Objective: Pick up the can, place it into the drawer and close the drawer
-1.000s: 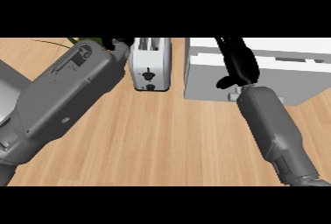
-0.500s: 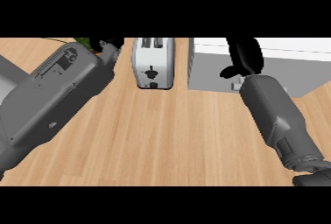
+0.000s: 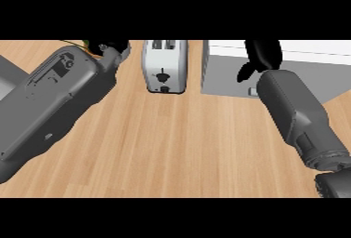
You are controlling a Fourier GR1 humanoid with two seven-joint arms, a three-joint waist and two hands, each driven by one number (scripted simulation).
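Right hand [image 3: 263, 55] shifted up-right, now over drawer [image 3: 226, 78], upper right; left hand [image 3: 113, 49] upper left beside toaster [image 3: 165, 65]; both grips: cannot tell.

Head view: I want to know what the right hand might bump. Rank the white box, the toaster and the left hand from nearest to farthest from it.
1. White box: at the right, and the right hand shows directly over it.
2. Toaster: top centre, on the right hand's left side, just beyond the box's edge.
3. Left hand: top left, past the toaster.
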